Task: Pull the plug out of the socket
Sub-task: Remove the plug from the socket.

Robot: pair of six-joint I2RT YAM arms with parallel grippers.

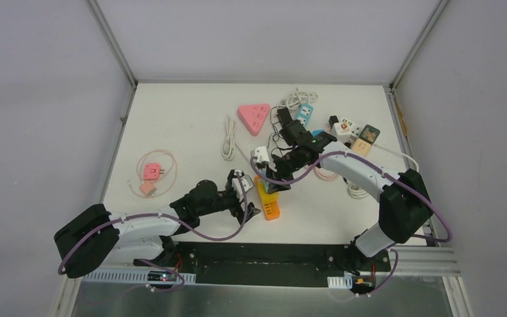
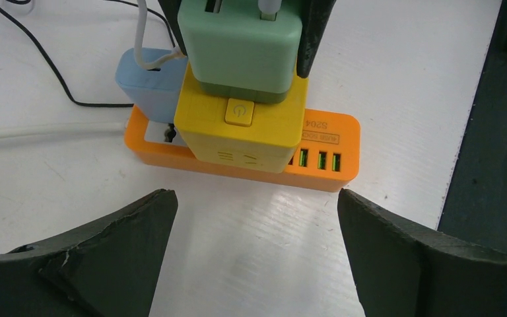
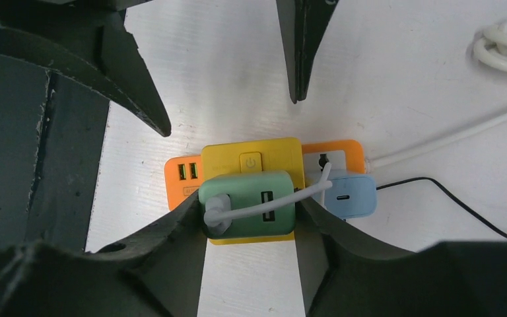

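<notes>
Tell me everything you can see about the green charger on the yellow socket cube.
The green charger is a rounded, matte plastic block, pale green with a darker base, plugged upright into the yellow socket cube. Its top face has two ports; a white cable runs from one. The jaws of the right gripper press against two opposite sides. A blue charger sits beside it.

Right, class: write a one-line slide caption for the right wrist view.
Right gripper grips a mint-green plastic charger plugged into a yellow cube socket on an orange power strip.
</notes>
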